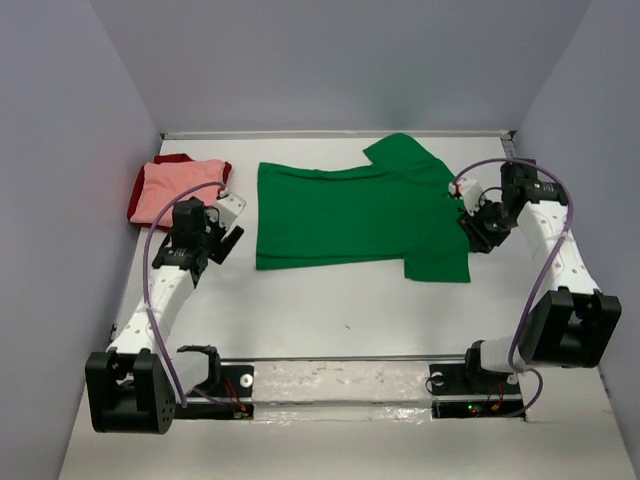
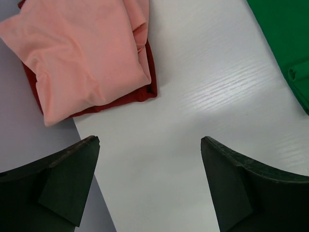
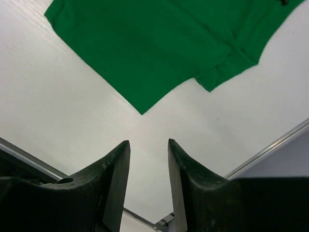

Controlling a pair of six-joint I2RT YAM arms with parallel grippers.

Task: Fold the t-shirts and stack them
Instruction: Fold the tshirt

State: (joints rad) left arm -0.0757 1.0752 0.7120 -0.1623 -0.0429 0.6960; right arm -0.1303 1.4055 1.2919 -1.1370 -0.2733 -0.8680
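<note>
A bright green t-shirt (image 1: 350, 215) lies spread flat across the middle of the table, sleeves out. At the far left a folded salmon pink t-shirt (image 1: 170, 190) rests on a folded dark red t-shirt (image 1: 180, 159). In the left wrist view the pink t-shirt (image 2: 82, 58) covers most of the dark red t-shirt (image 2: 140, 96). My left gripper (image 1: 232, 225) hovers between that stack and the green shirt, open wide and empty (image 2: 149, 142). My right gripper (image 1: 466, 218) sits at the green shirt's right sleeve, jaws apart over bare table (image 3: 148, 142), below the green t-shirt's corner (image 3: 145, 104).
Pale walls enclose the white table (image 1: 330, 300) on the left, back and right. A metal rail (image 1: 340, 360) runs along the near edge, by the arm bases. The green shirt's edge (image 2: 289, 38) shows at the right of the left wrist view.
</note>
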